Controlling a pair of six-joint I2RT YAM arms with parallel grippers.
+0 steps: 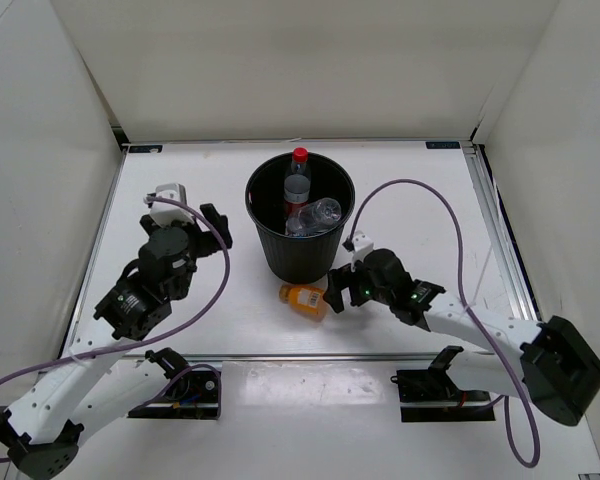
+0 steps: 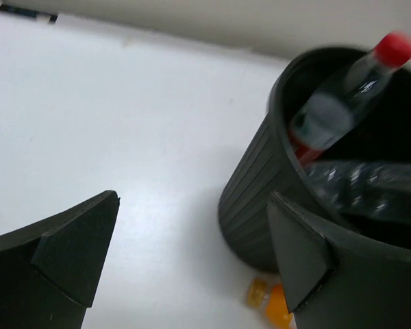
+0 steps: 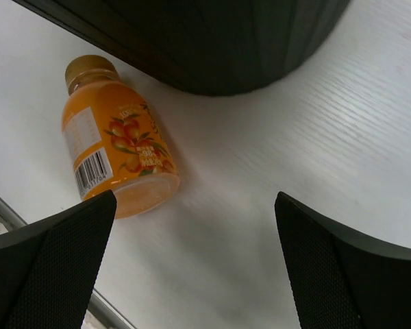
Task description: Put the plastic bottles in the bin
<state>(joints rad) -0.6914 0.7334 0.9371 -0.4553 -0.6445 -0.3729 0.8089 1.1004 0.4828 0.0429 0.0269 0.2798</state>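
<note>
Bin: black round bin (image 1: 298, 262) near the middle of the white table (image 1: 180, 180), ribbed wall, open at the top.
Bottles in the bin: a clear bottle with a red cap (image 1: 298, 178) leans at the rim's 12 o'clock, its cap above the rim. A clear bottle (image 1: 318, 214) lies across below it. There may be more underneath, but the tangle of clear plastic is hard to count.
Red-cap label: a red and pale band shows in the left wrist view. It is too blurred to read.
Orange bottle: a short orange bottle (image 3: 116, 144) lies on its side on the table at the bin's 6 o'clock, just beside the base.
Orange label: a barcode, a picture of orange fruit and a panel of fine print. None of the lettering is legible.
Right gripper: right gripper (image 3: 192, 226) has its jaws spread and holds nothing. In its wrist view the orange bottle lies at 10 o'clock from the gap, outside the jaws, cap toward 11 o'clock.
Left gripper: left gripper (image 2: 192, 205) has its jaws spread and empty, at the bin's 9 o'clock and apart from it.
</note>
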